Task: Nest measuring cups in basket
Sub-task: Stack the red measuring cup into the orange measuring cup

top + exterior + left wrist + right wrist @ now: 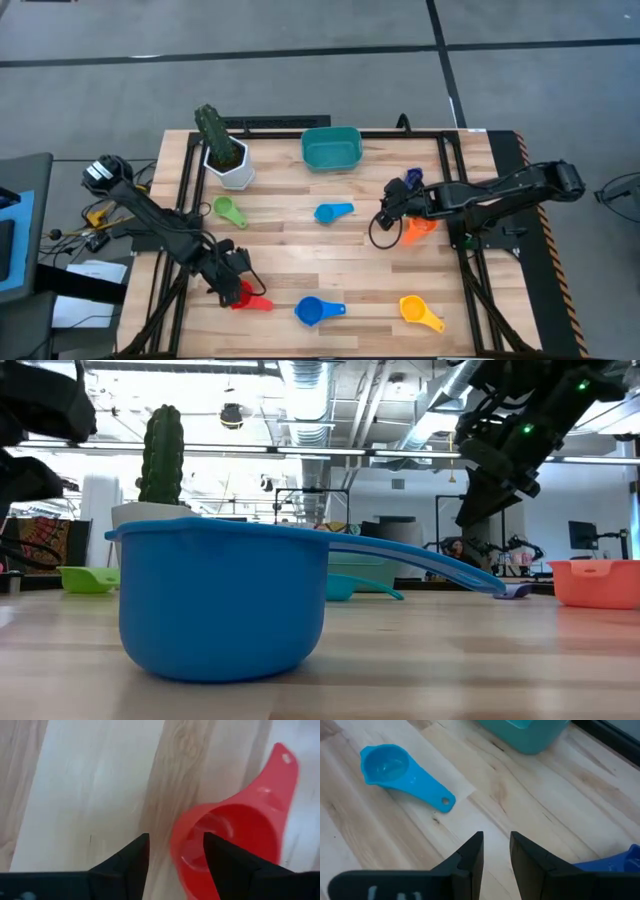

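On the wooden table (300, 255) the measuring cups lie scattered and none is in the basket (331, 148) yet, which stands at the far edge beside a white pot with a cactus (222, 150). The red cup (245, 297) is at the near left; the left gripper (228, 283) is low over it with fingers apart, one finger (227, 862) over the bowl and the other (127, 862) on the outside, so it looks ready to take the rim but holds nothing. A dark blue cup (317, 311) and a yellow cup (420, 311) lie along the near edge, a green cup (228, 210) near the pot, and a light blue cup (332, 212) in the middle. The right gripper (392, 212) hovers just beside an orange cup (420, 228) and another dark blue cup (413, 178); its fingers are slightly parted with nothing between them. I think the danger is on the left side: the cup wall is thin and smooth, so if the fingers close off-centre, the cup may tip or slide away. Also the order matters, because a big cup put in after a small one cannot nest.
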